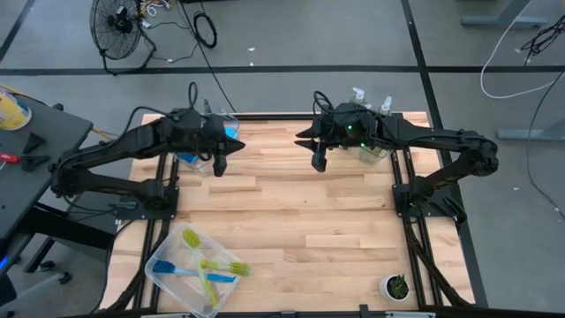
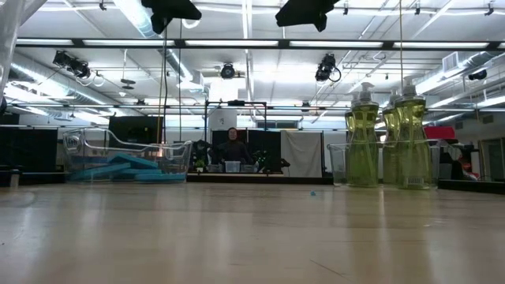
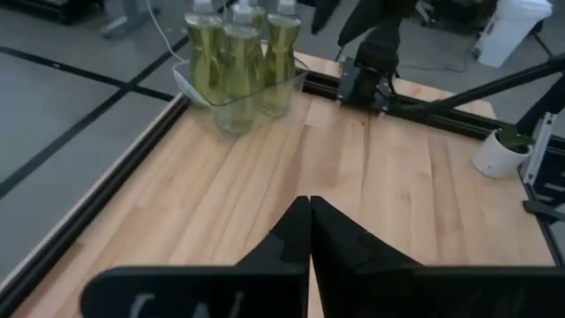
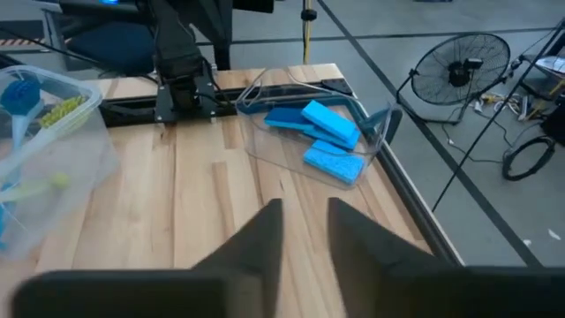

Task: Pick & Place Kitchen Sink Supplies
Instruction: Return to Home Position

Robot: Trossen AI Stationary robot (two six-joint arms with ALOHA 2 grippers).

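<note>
Several blue sponges (image 4: 327,141) lie in a clear bin (image 1: 201,152) at the table's far left. Four pump bottles of yellow-green soap (image 3: 238,49) stand in a clear bin (image 1: 372,146) at the far right. Yellow-green and blue dish brushes (image 1: 205,268) lie in a clear bin at the near left. My left gripper (image 3: 309,216) hangs shut and empty above the table beside the sponge bin (image 1: 219,165). My right gripper (image 4: 305,221) hangs beside the soap bin (image 1: 318,162), with a narrow gap between its fingers and nothing in it.
A small white pot with a green plant (image 1: 395,285) stands at the near right corner. Bare wooden tabletop (image 1: 300,212) spreads between the bins. Black arm frames run along the left and right edges. A person shows far behind the table (image 2: 232,146).
</note>
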